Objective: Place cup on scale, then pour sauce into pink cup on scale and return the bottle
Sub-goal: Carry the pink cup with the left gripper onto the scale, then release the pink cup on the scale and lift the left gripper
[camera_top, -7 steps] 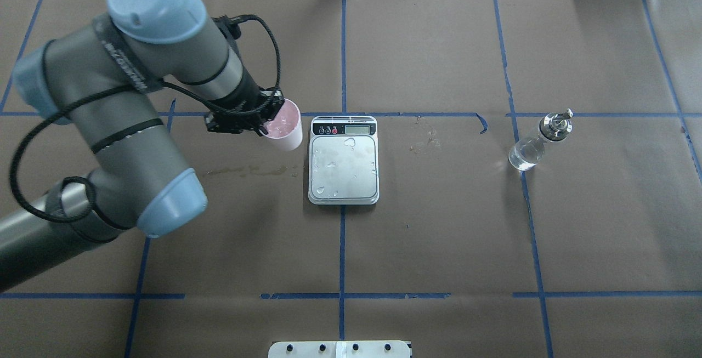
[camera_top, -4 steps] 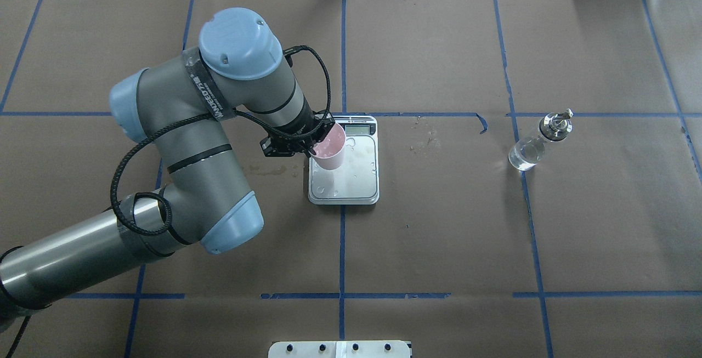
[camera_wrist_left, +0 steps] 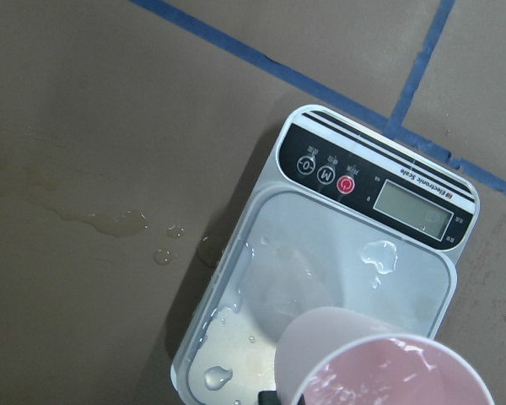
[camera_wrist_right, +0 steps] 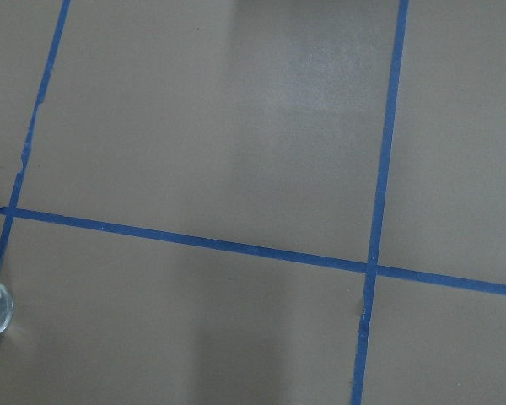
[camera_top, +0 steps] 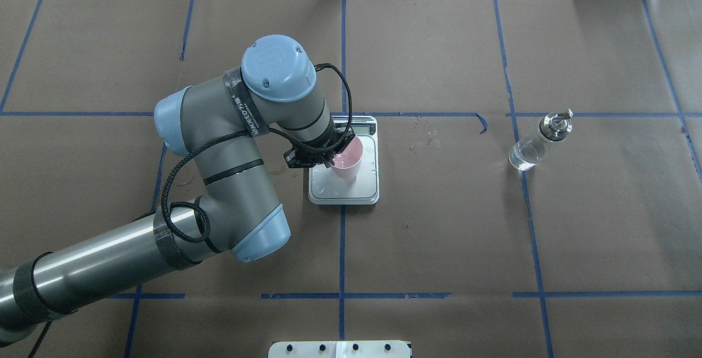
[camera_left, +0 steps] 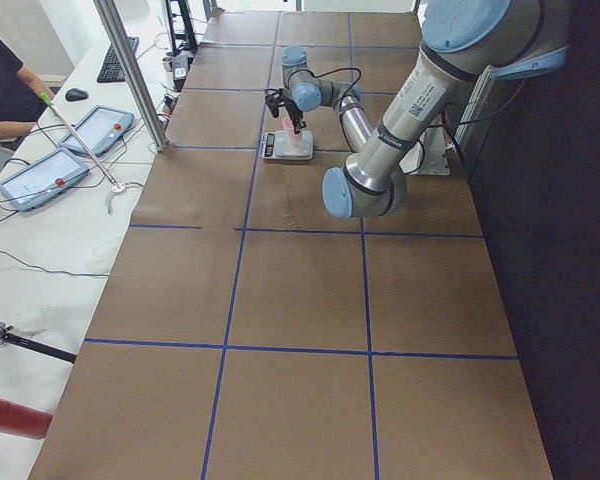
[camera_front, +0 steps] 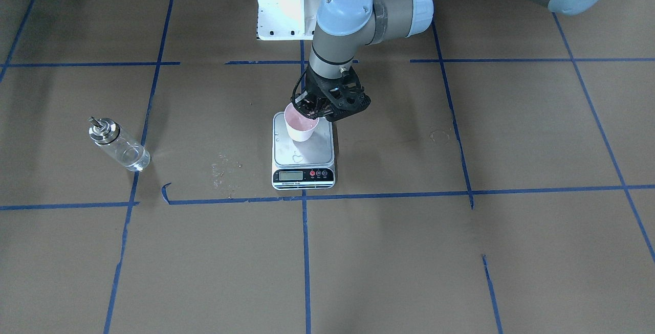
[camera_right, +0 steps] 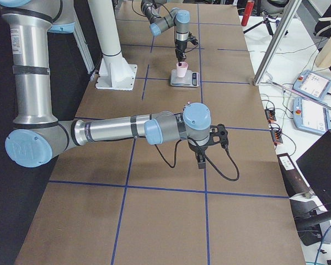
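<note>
The left tool [camera_top: 330,156] is clamped on the rim of the cup [camera_top: 347,164], holding it upright over the platform of the scale [camera_top: 351,193]; whether the base touches is unclear. The bottle [camera_top: 531,149] stands well apart on the table [camera_top: 439,237]. The right tool [camera_right: 201,160] hangs above the table, empty, and I cannot tell whether it is open or closed.

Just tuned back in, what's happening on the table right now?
The left gripper holds the small white paper cup, pink inside, by its rim over the silver-grey digital scale's platform; whether it rests there yet is unclear. The clear glass bottle with a metal spout stands apart on the robot's right, untouched. The right gripper hangs over the table, away from both.
</note>
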{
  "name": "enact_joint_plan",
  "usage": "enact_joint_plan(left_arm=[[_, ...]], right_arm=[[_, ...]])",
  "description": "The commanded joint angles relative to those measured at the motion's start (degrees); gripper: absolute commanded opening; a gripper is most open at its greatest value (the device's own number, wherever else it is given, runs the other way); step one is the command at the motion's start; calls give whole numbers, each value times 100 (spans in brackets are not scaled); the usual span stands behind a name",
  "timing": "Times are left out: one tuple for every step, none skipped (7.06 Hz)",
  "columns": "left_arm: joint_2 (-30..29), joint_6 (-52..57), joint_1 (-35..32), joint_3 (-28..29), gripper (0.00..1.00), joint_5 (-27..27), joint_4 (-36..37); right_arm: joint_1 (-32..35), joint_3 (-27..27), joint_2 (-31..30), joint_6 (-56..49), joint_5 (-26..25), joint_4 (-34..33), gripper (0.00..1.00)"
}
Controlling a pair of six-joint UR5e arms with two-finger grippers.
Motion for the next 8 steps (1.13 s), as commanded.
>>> enact_joint_plan(left_arm=[[13, 12, 6, -15, 0, 81, 1], [40, 12, 6, -6, 0, 90, 1], [40, 20, 6, 20, 0, 90, 1], [31, 21, 6, 20, 0, 177, -7], [31, 21, 6, 20, 0, 195, -7], [40, 38, -3, 11, 16, 195, -16], [40, 116, -3, 11, 61, 204, -25], [48, 126, -3, 11, 70, 204, -25]], right_arm=[[4, 13, 0, 0, 0, 0, 100], [-5, 13, 9, 0, 0, 9, 100], [-5, 22, 9, 0, 0, 0, 100], [4, 31, 9, 0, 0, 0, 100], [-5, 22, 9, 0, 0, 0, 100], [4, 22, 9, 0, 0, 9, 100], [-5, 31, 9, 0, 17, 9, 100], [4, 31, 9, 9, 18, 0, 100]])
